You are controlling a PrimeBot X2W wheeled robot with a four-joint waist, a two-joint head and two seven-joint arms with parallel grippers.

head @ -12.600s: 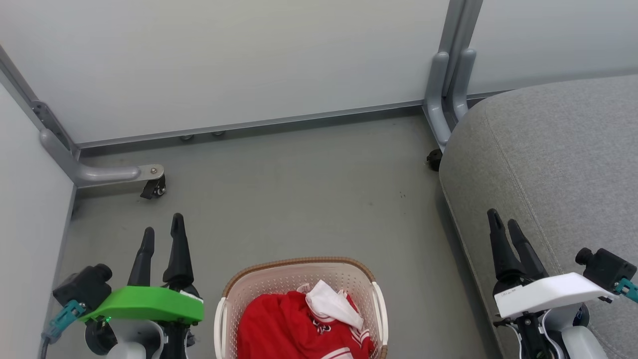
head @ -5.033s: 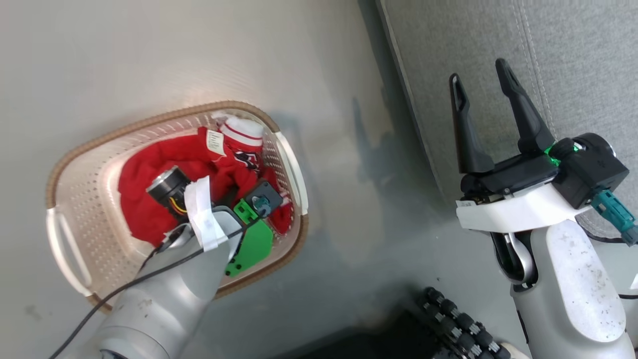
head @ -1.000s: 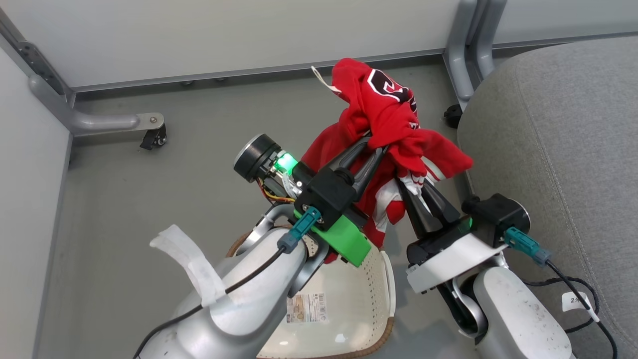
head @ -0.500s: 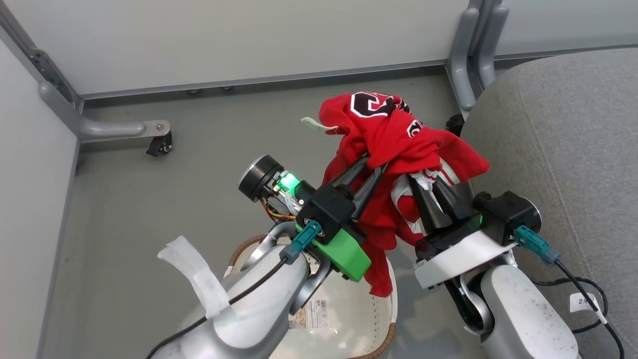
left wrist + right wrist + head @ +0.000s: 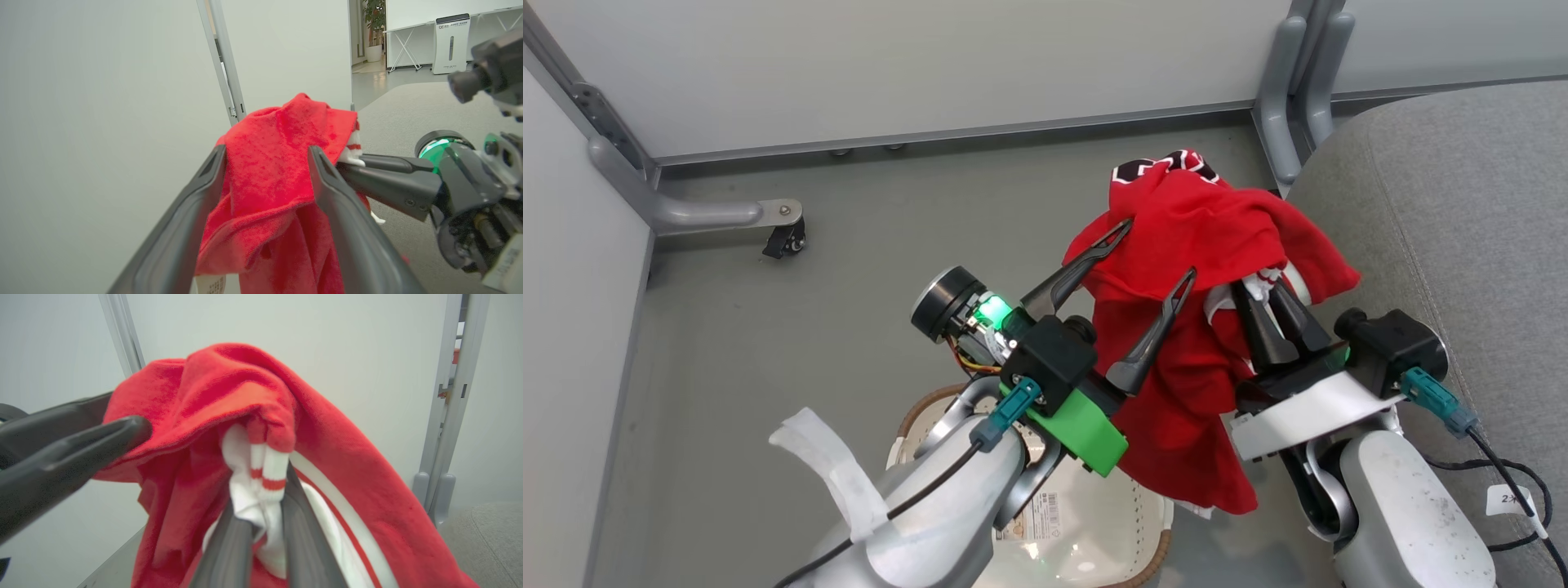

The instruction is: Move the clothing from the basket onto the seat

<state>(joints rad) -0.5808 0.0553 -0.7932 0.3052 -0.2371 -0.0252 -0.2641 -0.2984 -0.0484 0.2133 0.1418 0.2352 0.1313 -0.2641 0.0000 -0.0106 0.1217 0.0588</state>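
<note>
Clothing (image 5: 1209, 245) hangs mid-frame in the head view, clear above the basket (image 5: 1152, 523) at bottom, beside the seat (image 5: 1445, 212) at right. Left wrist view: left pincer (image 5: 266, 151) spread, cloth loose between, no grip. Right wrist view: right pincer (image 5: 261, 494) pinching the white striped trim — likely bearing the load seatward.

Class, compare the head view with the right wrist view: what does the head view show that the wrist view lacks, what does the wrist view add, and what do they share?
Head view: the cream perforated basket below the left arm, a caster wheel on the floor, and a black-and-white emblem on the red jersey. Right wrist view: a close look at the right gripper shut on the white, red-striped cuff. Shared: the red jersey, the open left gripper and the grey seat.
</note>
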